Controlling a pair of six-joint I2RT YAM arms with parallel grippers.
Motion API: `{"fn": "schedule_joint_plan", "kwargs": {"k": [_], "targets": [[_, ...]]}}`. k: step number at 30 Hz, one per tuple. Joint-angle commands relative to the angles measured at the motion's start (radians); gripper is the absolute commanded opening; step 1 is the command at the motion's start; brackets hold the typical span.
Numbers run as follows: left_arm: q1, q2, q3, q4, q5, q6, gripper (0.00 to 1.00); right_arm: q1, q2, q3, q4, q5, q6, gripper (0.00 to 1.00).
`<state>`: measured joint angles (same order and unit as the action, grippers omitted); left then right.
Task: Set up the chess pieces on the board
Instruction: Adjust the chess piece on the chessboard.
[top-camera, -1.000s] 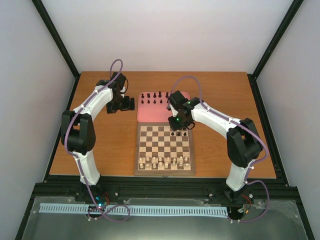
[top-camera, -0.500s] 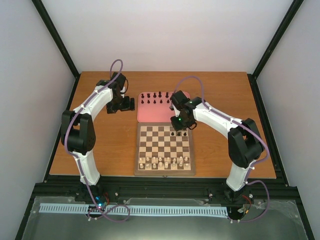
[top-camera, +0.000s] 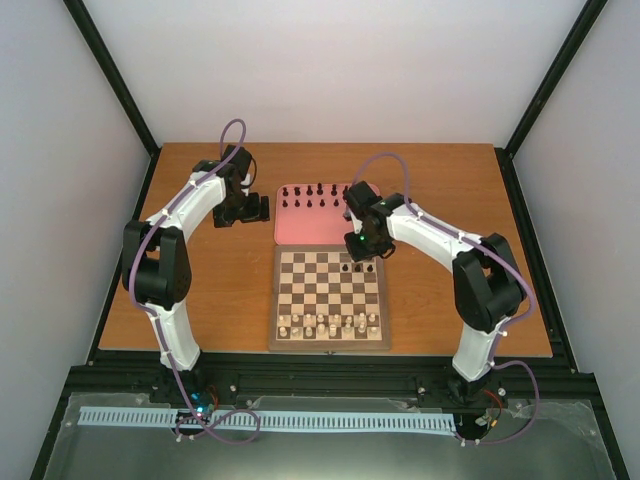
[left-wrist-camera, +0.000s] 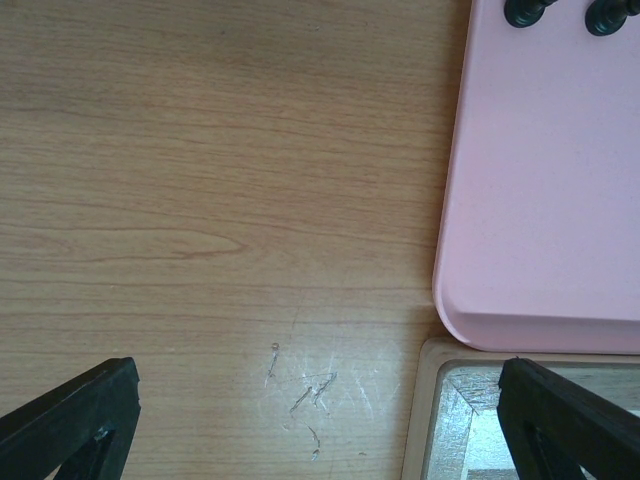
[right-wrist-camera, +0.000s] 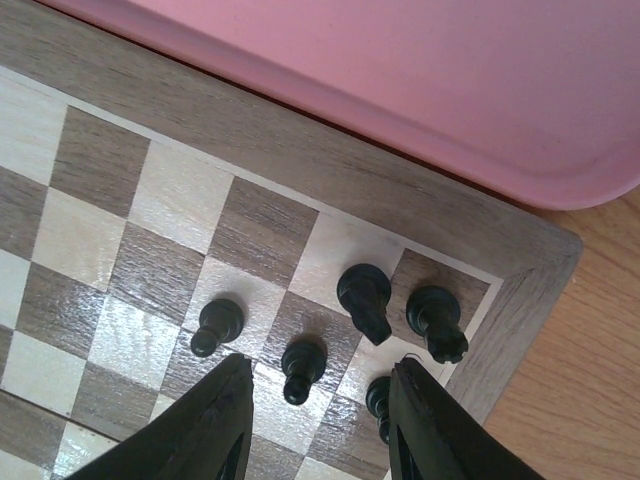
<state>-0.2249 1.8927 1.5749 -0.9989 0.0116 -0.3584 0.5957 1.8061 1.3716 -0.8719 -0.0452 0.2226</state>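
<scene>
The board (top-camera: 312, 290) lies in the middle of the table. A few black chess pieces (top-camera: 358, 267) stand at its far right corner. In the right wrist view these are a rook (right-wrist-camera: 436, 320), a knight (right-wrist-camera: 365, 297) and three pawns. My right gripper (right-wrist-camera: 320, 372) is open just above that corner. One pawn (right-wrist-camera: 300, 368) stands between its fingertips, untouched, and another pawn (right-wrist-camera: 378, 400) is half hidden by the right finger. More black pieces (top-camera: 312, 195) stand on the pink tray (top-camera: 305, 228). My left gripper (left-wrist-camera: 320, 410) is open and empty over bare table, left of the tray.
Cream pieces (top-camera: 330, 322) fill the board's near rows. The pink tray (left-wrist-camera: 550, 180) abuts the board's far edge, and the board's corner (left-wrist-camera: 440, 420) shows in the left wrist view. Two black pieces (left-wrist-camera: 565, 12) stand at the tray's top edge there.
My right gripper has shifted slightly to the right, toward the board's far right corner. The left arm has not moved.
</scene>
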Motion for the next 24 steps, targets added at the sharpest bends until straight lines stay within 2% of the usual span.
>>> {"fn": "schedule_joint_plan", "kwargs": {"k": [1, 24], "targets": [[-0.001, -0.031, 0.010, 0.008, 0.003, 0.009, 1.00, -0.012, 0.025, 0.008, 0.006, -0.017, 0.003, 0.38], [-0.001, -0.014, 0.029, -0.002, -0.002, 0.010, 1.00, -0.019, 0.073, 0.036, 0.014, -0.059, -0.017, 0.39]]}}
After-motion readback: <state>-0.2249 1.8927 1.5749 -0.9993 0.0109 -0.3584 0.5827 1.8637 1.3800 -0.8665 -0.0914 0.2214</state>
